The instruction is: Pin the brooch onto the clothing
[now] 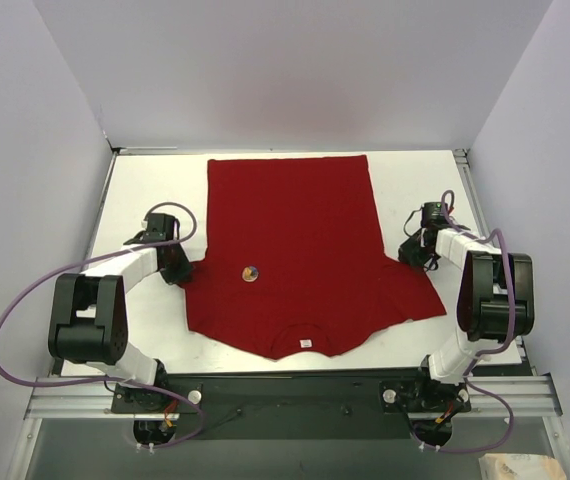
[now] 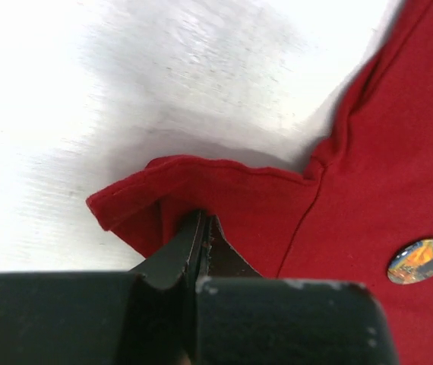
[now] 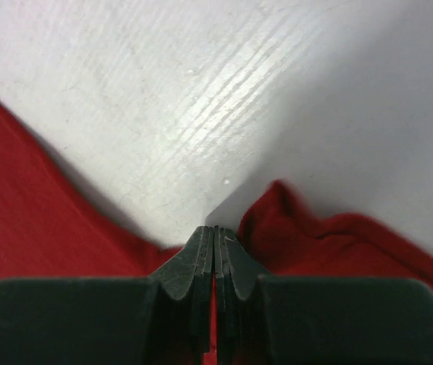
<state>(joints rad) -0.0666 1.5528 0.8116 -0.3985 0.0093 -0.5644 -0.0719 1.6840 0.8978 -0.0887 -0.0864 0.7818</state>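
Pinching the red T-shirt by its sleeves, left end effector and right end effector are pressed together. Only the top and left wrist views show the brooch.

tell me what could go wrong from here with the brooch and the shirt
1. The brooch seems only to rest on the red T-shirt. The left gripper is shut on bunched fabric close beside it, so a tug may slide or flip it.
2. The right gripper is shut at the very edge of the fabric on the other side. That hold looks slight and could slip, leaving the cloth pulled unevenly.
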